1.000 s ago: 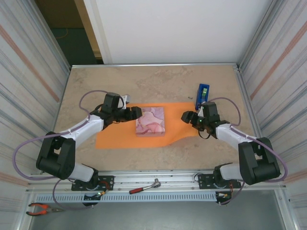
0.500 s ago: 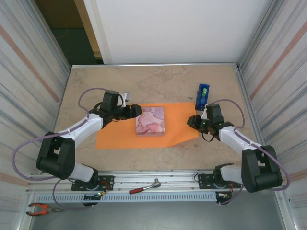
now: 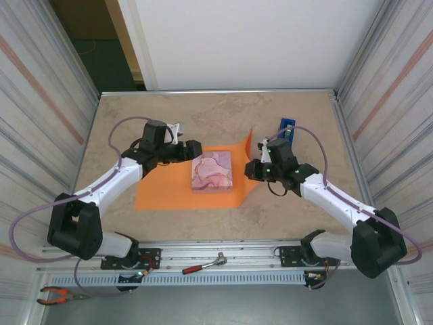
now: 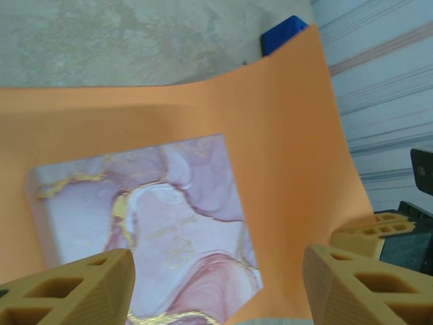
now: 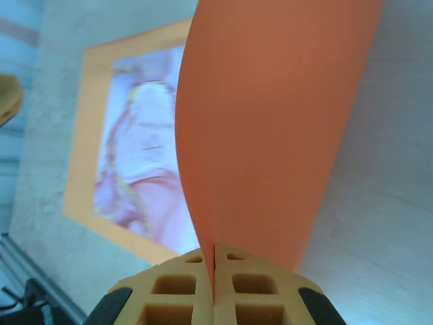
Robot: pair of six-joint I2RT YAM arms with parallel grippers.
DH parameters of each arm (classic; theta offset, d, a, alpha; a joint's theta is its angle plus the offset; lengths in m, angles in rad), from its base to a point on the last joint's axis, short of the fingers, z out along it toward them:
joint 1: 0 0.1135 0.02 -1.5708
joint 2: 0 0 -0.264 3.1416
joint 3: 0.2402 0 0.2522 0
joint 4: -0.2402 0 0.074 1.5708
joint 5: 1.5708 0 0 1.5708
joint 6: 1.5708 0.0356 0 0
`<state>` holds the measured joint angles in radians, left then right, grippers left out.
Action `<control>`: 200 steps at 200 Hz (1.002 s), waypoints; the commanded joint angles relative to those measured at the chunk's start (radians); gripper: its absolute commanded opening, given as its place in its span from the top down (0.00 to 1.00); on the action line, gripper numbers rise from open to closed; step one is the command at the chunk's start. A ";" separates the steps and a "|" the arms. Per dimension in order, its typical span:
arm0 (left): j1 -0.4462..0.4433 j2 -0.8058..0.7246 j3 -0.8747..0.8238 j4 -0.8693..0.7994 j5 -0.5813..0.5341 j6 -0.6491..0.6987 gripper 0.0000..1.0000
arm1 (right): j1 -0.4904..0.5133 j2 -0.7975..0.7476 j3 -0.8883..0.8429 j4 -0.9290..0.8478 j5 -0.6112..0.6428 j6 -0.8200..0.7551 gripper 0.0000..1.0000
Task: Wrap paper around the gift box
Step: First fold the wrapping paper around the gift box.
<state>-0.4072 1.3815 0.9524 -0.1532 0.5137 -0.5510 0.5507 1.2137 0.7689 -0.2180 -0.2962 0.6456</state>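
Note:
The pink, white and reddish marbled gift box [image 3: 212,171] [image 4: 145,223] [image 5: 139,162] lies flat on the orange paper [image 3: 169,193] [image 4: 298,156] [image 5: 270,128] in the middle of the table. My right gripper [image 3: 251,168] [image 5: 215,252] is shut on the paper's right edge and holds that side lifted up beside the box's right side. My left gripper [image 3: 195,150] [image 4: 216,284] hovers open above the box's left part, with nothing between its fingers [image 4: 74,288].
A blue tape dispenser [image 3: 286,131] [image 4: 283,32] stands behind the raised paper at the right. A red-handled tool [image 3: 203,264] and pliers [image 3: 57,294] lie on the rail below the table's front edge. Ribbed walls close in both sides.
My right gripper shut on the paper's right edge and carried it up and left toward the box. My left gripper rose a little near the box's left side.

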 commanded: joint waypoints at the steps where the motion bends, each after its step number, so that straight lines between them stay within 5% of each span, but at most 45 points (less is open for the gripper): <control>1: -0.046 -0.021 0.058 -0.015 0.017 -0.029 0.33 | 0.070 0.041 0.052 -0.031 0.020 -0.003 0.99; 62: -0.132 0.064 0.148 -0.036 -0.058 -0.054 0.34 | 0.179 0.127 0.111 -0.008 0.034 0.002 0.98; 200: -0.201 0.218 0.256 -0.160 -0.121 -0.048 0.42 | 0.189 0.161 0.111 0.035 0.036 0.022 0.94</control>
<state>-0.5980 1.5810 1.1679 -0.2821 0.3985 -0.6064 0.7292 1.3594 0.8494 -0.2028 -0.2615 0.6468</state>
